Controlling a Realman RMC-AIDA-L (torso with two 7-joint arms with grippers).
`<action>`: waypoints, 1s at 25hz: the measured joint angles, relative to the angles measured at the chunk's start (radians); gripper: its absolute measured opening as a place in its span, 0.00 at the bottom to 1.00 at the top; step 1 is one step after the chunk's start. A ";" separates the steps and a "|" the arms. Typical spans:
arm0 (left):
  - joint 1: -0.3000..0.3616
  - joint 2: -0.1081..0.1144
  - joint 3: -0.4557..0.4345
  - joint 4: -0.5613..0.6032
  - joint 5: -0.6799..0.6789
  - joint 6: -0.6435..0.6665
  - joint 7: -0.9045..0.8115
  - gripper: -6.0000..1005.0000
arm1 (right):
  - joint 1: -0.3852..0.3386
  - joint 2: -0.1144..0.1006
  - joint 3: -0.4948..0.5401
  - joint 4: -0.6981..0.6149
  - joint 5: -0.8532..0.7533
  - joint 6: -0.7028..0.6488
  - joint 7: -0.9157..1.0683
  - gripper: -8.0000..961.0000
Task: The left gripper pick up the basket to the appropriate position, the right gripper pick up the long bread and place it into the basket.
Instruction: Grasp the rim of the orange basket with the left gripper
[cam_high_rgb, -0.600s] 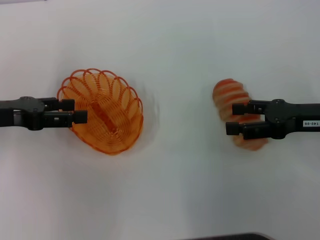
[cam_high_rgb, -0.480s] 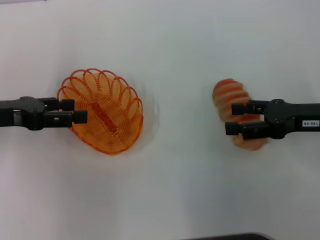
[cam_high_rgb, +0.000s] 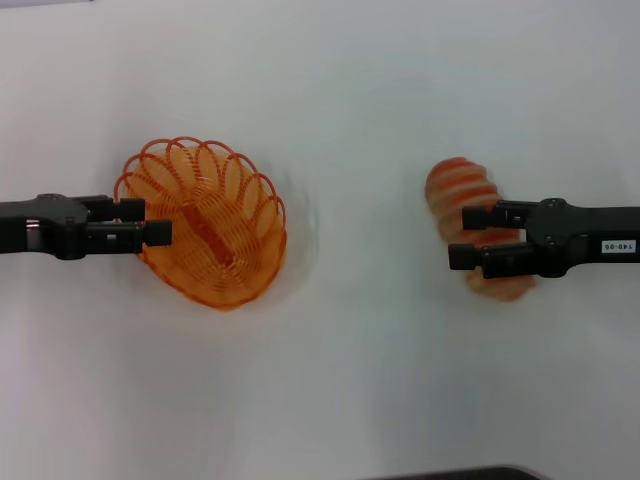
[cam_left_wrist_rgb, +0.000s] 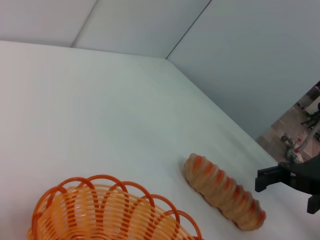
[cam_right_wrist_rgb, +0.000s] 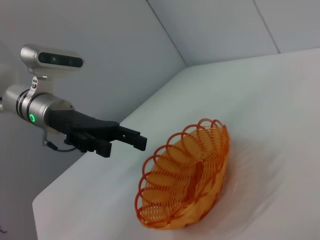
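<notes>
The orange wire basket (cam_high_rgb: 215, 225) sits on the white table at the left, with nothing in it. My left gripper (cam_high_rgb: 150, 222) is open and hovers over the basket's left rim. The right wrist view shows this gripper (cam_right_wrist_rgb: 127, 142) above the basket (cam_right_wrist_rgb: 185, 180) and apart from it. The long bread (cam_high_rgb: 455, 185), tan with orange-red stripes, lies on the table at the right. My right gripper (cam_high_rgb: 465, 237) is open over the bread's middle, both fingers above it. The left wrist view shows the bread (cam_left_wrist_rgb: 222, 190) flat on the table with the right gripper (cam_left_wrist_rgb: 285, 190) by it.
The white table (cam_high_rgb: 340, 380) stretches between the basket and the bread. A dark edge (cam_high_rgb: 450, 473) shows at the table's front. Grey walls stand beyond the table in the wrist views.
Both grippers have shifted very slightly to the left. The basket and the bread have not moved.
</notes>
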 joint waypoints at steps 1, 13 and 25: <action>0.000 0.000 0.000 0.000 0.000 0.000 0.000 0.85 | 0.000 0.000 -0.002 0.000 0.000 0.000 0.000 0.98; -0.083 0.022 0.004 0.073 0.000 0.005 -0.120 0.85 | 0.009 0.001 -0.010 0.000 0.000 0.000 0.003 0.98; -0.267 0.056 0.307 0.181 0.039 -0.147 -0.376 0.85 | 0.006 0.002 -0.012 0.000 0.000 0.000 -0.009 0.98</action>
